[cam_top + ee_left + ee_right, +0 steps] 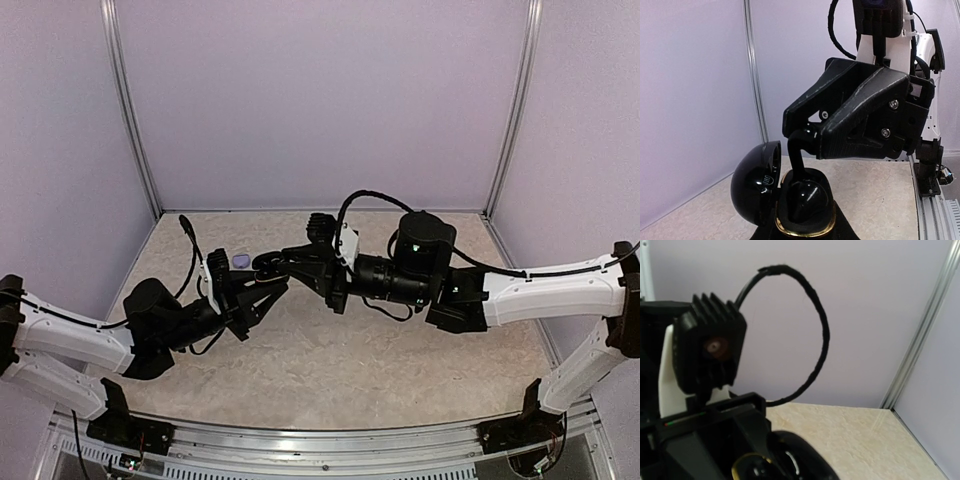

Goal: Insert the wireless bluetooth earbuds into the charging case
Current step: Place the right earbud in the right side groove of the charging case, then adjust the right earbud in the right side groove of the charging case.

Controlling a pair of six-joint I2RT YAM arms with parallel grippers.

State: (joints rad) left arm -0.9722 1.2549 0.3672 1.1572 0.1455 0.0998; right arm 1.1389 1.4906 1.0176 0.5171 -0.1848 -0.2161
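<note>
While both white-and-black arms reach inward from the near edge of the beige marbled table (pixel 400 360), their grippers meet above its middle. The left gripper (pixel 268 290) holds the glossy black round charging case (pixel 827 225) upright and clear of the table. Its fingers close on the case's lower body, and only their dark tips show at the bottom edge of the left wrist view. The case is open: its domed lid (pixel 752 187) is swung to the left and a gold rim rings the opening. From above, the right gripper (pixel 807 136) has its fingers pressed together on the top of a black stemmed earbud (pixel 796 160). The bud's rounded head sits down inside the gold rim. Just beyond the grippers, a small lavender object (pixel 240 260), too small to make out, lies on the table.
</note>
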